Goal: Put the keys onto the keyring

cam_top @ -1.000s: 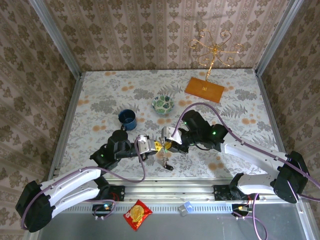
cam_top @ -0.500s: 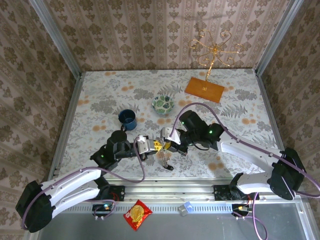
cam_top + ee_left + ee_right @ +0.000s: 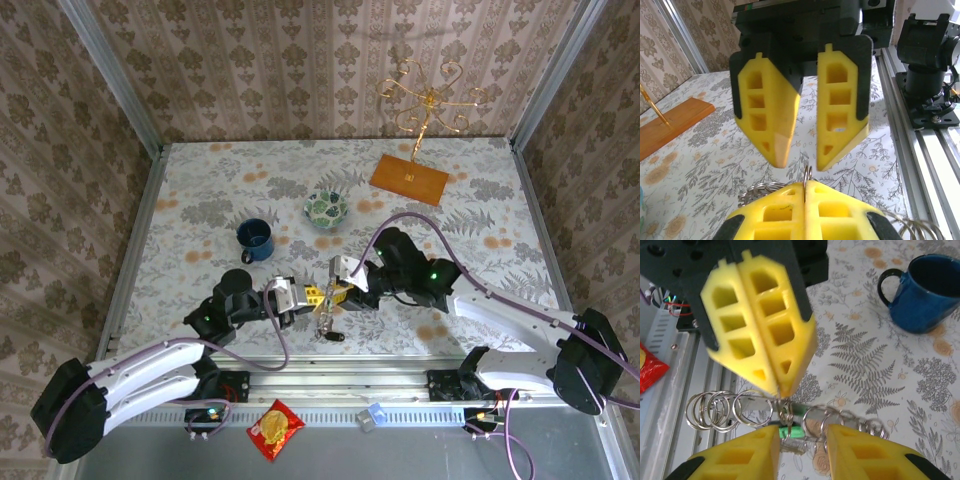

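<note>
Left wrist view, left gripper (image 3: pixel 805 187): pads clenched on the thin edge of one wire loop of the keyring (image 3: pixel 807 175)
Right gripper (image 3: pixel 802 437): fingers parted, grasping nothing; they straddle the loops just beside the left pads
Keys: green key (image 3: pixel 790 432) dangles off the loops between the right fingers; black key (image 3: pixel 335 336) sits lowest in the bunch, over the table (image 3: pixel 200 190)
Risk: an off-centre close could knock the loop out of the pinch; the bunch would likely twist or drop
</note>
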### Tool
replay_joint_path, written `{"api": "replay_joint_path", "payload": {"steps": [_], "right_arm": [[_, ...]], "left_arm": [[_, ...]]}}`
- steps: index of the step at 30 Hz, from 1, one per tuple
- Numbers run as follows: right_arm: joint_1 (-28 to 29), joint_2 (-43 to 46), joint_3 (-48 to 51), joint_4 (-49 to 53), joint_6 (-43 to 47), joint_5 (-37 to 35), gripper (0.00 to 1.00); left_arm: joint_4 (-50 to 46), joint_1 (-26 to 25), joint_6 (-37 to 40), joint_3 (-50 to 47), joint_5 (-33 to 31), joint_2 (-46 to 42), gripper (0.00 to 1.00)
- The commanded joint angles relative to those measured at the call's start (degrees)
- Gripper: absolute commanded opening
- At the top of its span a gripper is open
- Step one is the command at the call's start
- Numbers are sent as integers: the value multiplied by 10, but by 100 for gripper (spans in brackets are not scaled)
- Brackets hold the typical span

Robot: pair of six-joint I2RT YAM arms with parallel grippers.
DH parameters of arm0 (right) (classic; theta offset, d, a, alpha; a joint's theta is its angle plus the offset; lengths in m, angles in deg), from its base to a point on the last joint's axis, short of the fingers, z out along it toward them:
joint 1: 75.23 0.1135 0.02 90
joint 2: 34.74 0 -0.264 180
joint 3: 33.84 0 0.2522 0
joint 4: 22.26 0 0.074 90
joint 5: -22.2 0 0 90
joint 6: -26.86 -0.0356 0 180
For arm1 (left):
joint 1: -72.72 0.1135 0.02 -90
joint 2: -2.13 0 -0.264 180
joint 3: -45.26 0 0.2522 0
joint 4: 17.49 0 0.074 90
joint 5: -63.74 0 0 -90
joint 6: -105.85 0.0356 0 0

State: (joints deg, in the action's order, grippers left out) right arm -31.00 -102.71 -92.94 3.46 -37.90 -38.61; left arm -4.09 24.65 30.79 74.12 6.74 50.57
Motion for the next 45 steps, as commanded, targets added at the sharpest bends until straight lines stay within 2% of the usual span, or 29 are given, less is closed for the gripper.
{"api": "replay_joint_path", "payload": {"steps": [1, 4, 12, 16, 19, 21, 23, 25, 28, 34, 45], "right_arm": [[-2, -2, 16, -53, -23, 15, 32], [-2, -10, 21, -66, -31, 24, 29], [-2, -20, 28, -101, -48, 40, 14], [-1, -18, 28, -107, -48, 45, 0], [-2, -12, 23, -94, -36, 44, 0], [-2, -12, 3, -51, -13, 34, 0], [-2, -17, -22, 7, 15, 20, 0], [2, -24, -48, 67, 48, -4, 0], [10, -38, -85, 138, 87, -38, 0], [31, -66, -141, 212, 125, -78, 0], [80, -103, -199, 252, 151, -119, 0]], "left_arm": [[73, -8, -30, -11, -5, 3, 0], [100, -11, -42, -21, -13, 6, 0], [134, -16, -57, -30, -21, 17, 0], [140, -16, -59, -31, -22, 22, 0], [112, -16, -52, -26, -36, 14, 0], [63, -15, -35, -14, -45, 1, 21], [1, -15, -9, 3, -46, -12, 26], [-75, -15, 20, 32, -41, -18, 27], [-137, -15, 45, 57, -35, -16, 28], [-152, -14, 57, 78, -26, 3, 28], [-163, -9, 72, 101, -16, 30, 23]]}}
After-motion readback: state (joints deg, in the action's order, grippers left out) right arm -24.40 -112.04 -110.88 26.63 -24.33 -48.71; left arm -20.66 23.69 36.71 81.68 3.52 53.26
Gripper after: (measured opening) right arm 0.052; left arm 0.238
